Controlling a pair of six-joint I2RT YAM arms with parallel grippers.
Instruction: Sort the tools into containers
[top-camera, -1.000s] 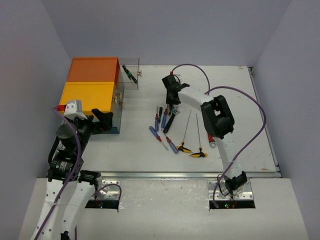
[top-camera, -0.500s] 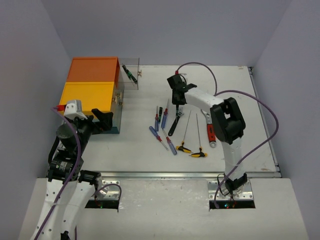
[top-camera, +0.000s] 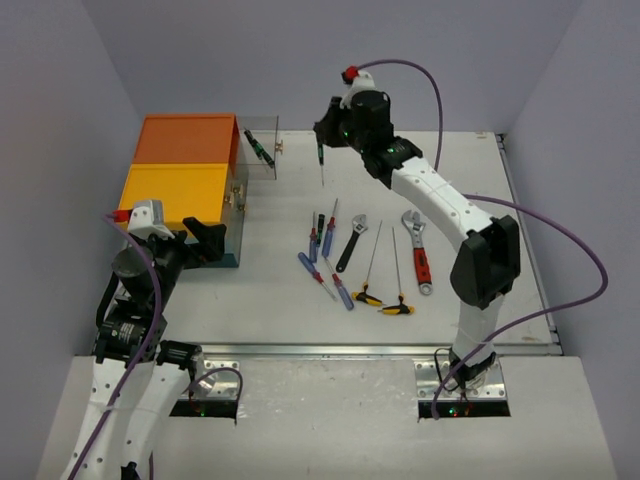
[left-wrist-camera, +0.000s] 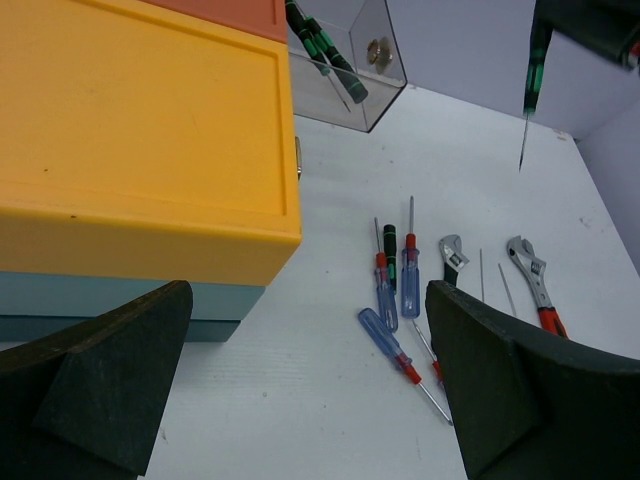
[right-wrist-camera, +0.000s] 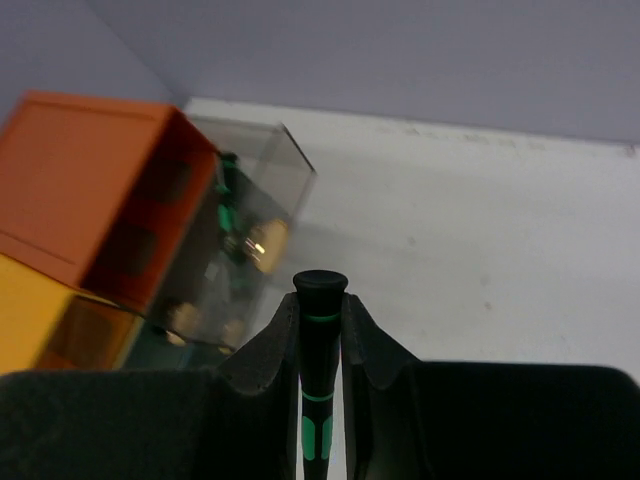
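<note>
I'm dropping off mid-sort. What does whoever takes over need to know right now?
Left gripper: open, empty, beside the yellow-topped box.
Right gripper: shut on a green-handled screwdriver, above the table near the open clear drawer.
Done: two matching screwdrivers lie in that drawer.
Left: the held one, then the loose screwdrivers, black wrench, red-handled wrench and yellow-handled hex keys.

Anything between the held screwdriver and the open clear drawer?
Nothing. The top view shows only bare table between the green-handled screwdriver and the clear drawer.
</note>
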